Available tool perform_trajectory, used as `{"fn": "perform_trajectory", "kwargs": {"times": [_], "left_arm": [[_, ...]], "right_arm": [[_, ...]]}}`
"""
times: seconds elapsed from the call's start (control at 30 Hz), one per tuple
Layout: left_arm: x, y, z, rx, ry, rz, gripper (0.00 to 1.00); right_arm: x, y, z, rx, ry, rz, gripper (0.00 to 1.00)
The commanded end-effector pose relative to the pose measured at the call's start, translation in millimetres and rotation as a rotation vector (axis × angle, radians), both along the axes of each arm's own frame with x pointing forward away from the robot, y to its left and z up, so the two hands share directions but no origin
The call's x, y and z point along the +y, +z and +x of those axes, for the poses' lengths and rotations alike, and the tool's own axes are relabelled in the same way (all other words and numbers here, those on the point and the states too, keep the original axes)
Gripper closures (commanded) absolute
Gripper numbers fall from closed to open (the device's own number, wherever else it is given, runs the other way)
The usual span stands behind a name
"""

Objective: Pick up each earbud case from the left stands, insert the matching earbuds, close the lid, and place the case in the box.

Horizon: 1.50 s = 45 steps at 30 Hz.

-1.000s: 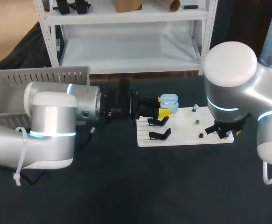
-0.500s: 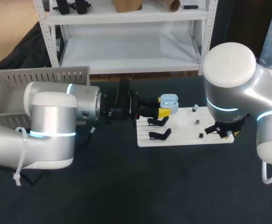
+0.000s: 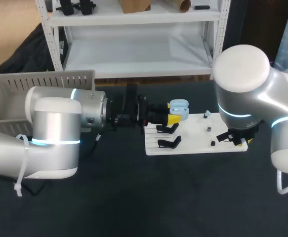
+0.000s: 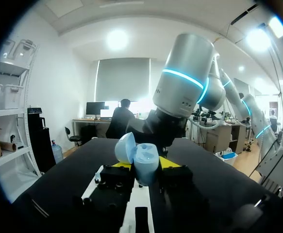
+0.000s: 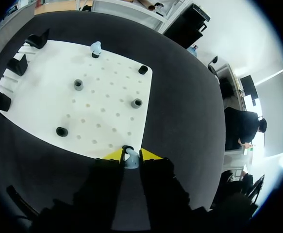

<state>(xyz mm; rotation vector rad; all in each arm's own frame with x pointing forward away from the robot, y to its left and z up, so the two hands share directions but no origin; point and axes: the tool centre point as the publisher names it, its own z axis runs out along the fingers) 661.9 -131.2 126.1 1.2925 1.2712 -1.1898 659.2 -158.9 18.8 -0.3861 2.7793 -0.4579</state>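
Dark matte surface (image 3: 134,197) spans the view. White flat rectangular perforated board (image 5: 102,97) lies on it, right of centre in head view, rows of small holes across its face. Small round sockets stand on the board, well apart, among them a grey ring socket (image 5: 78,85) and a black ring socket (image 5: 61,131).

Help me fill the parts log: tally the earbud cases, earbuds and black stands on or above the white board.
Earbud case: 1
Earbuds: 2
Black stands: 3
Total: 6
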Motion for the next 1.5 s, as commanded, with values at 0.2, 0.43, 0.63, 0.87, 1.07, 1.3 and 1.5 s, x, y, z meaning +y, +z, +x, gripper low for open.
{"fn": "perform_trajectory", "kwargs": {"times": [0.2, 0.43, 0.63, 0.87, 1.07, 1.3, 1.5], "left_arm": [[0, -0.1, -1.7, -0.001, 0.007, 0.0, 1.0], [0, -0.1, -1.7, -0.001, 0.007, 0.0, 1.0], [0, -0.1, -1.7, -0.001, 0.007, 0.0, 1.0], [0, -0.1, -1.7, -0.001, 0.007, 0.0, 1.0], [0, -0.1, -1.7, -0.001, 0.007, 0.0, 1.0], [0, -0.1, -1.7, -0.001, 0.007, 0.0, 1.0], [0, -0.1, -1.7, -0.001, 0.007, 0.0, 1.0]], "right_arm": [[4, 21, -9.9, -0.004, -0.024, -0.008, 1.0], [17, 54, -26.2, 0.025, -0.074, 0.019, 1.0], [41, 90, -37.7, 0.038, -0.096, 0.063, 1.0], [73, 123, -51.4, 0.052, -0.09, 0.077, 1.0], [97, 146, -58.7, 0.04, -0.075, 0.055, 1.0], [129, 165, -60.4, -0.019, -0.048, 0.085, 1.0], [134, 167, -63.5, -0.028, -0.047, 0.091, 1.0]]}}
